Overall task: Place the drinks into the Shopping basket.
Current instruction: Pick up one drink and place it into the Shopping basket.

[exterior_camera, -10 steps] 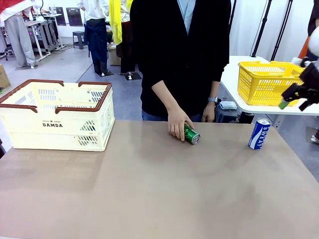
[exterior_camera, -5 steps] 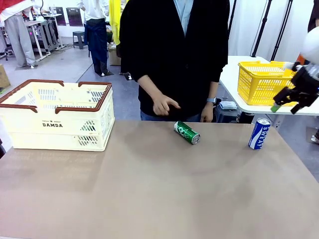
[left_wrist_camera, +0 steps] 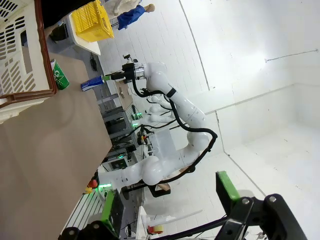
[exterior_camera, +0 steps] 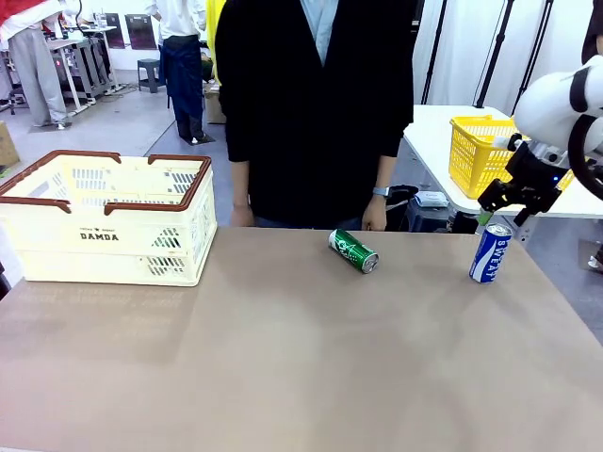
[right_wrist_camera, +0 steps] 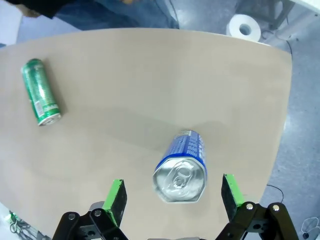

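Observation:
A green can (exterior_camera: 353,250) lies on its side near the table's far edge, in the middle. A blue-and-white can (exterior_camera: 491,252) stands upright at the far right. My right gripper (exterior_camera: 499,211) hovers just above that can, open and holding nothing. From the right wrist, the blue can's top (right_wrist_camera: 181,174) sits between the spread green pads (right_wrist_camera: 116,196) of the right gripper (right_wrist_camera: 174,196), and the green can (right_wrist_camera: 41,92) lies off to the left. The cream Shopping basket (exterior_camera: 104,231) stands at the far left. My left gripper (left_wrist_camera: 167,200) is open in the air, looking past the basket (left_wrist_camera: 22,60).
A person (exterior_camera: 316,113) in dark clothes stands at the far edge, hands down by the table rim. A yellow mesh basket (exterior_camera: 476,151) sits on a white side table (exterior_camera: 429,141) at the right. The table's right edge runs close to the blue can.
The person's hand let go of the green can and drew back. My right gripper moved left and down, from beside the yellow basket to just over the blue can.

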You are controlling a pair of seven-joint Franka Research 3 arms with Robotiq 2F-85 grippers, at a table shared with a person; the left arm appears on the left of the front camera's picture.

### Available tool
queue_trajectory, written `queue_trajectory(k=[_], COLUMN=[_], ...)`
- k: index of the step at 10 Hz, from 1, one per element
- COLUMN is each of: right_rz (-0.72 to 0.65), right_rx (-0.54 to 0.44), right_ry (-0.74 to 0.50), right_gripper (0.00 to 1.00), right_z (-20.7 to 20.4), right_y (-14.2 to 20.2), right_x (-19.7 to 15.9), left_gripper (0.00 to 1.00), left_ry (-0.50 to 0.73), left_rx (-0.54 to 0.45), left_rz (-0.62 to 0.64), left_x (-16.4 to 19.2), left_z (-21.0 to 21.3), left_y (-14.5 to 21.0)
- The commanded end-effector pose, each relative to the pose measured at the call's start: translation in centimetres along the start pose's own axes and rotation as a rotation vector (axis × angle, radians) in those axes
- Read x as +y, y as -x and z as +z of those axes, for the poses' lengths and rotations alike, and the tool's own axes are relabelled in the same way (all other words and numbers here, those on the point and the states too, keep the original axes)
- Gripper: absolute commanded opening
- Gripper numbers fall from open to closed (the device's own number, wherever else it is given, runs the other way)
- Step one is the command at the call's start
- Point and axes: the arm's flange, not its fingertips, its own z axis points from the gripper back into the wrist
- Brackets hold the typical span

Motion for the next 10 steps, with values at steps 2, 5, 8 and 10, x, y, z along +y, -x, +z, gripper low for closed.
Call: queue_trajectory(k=[2, 5, 8, 10], right_rz=[-0.028, -0.044, -0.041, -0.036], right_rx=[0.011, 0.036, 0.064, 0.096], right_ry=[0.086, 0.108, 0.127, 0.126], right_gripper=[1.0, 1.0, 1.0, 1.0], right_z=[-1.0, -3.0, -4.0, -4.5], right_y=[-1.4, -2.2, -2.4, -2.4], right_x=[0.1, 0.1, 0.4, 0.6], left_gripper=[1.0, 1.0, 1.0, 1.0], left_ry=[0.011, 0.011, 0.011, 0.011], left_rx=[-0.01, -0.01, -0.01, -0.01], left_rz=[0.011, 0.011, 0.011, 0.011], left_x=[-0.3, -0.3, -0.3, -0.3], left_z=[-0.1, -0.1, -0.1, -0.1], left_y=[0.0, 0.0, 0.0, 0.0])
